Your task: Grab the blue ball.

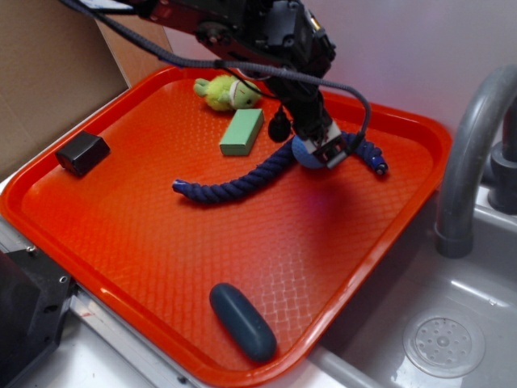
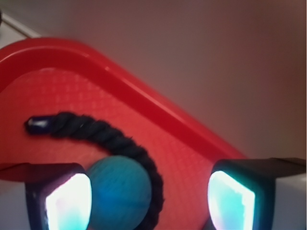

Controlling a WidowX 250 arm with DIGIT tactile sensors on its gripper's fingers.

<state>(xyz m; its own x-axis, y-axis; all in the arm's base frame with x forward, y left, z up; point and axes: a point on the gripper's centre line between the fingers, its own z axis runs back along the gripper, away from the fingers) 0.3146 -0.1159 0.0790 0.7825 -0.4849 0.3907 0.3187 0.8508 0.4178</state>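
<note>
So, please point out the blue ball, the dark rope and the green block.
blue ball (image 2: pixel 120 191): wrist view, front face.
dark rope (image 1: pixel 242 182): exterior view, middle stretch.
green block (image 1: pixel 241 132): exterior view, top face.

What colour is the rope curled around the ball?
Dark navy rope, clearest in the exterior view.

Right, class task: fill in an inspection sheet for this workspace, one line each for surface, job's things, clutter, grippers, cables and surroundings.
Surface: textured orange plastic tray.
Job's things: small light-blue round ball beside the left finger, against the dark navy twisted rope.
Clutter: green rectangular block, yellow-green plush toy, black box, dark teal oblong capsule.
Grippers: gripper open, fingers lowered around the ball, not closed.
Cables: grey cable looping along the arm.
Surroundings: grey sink, grey faucet, cardboard.
</note>
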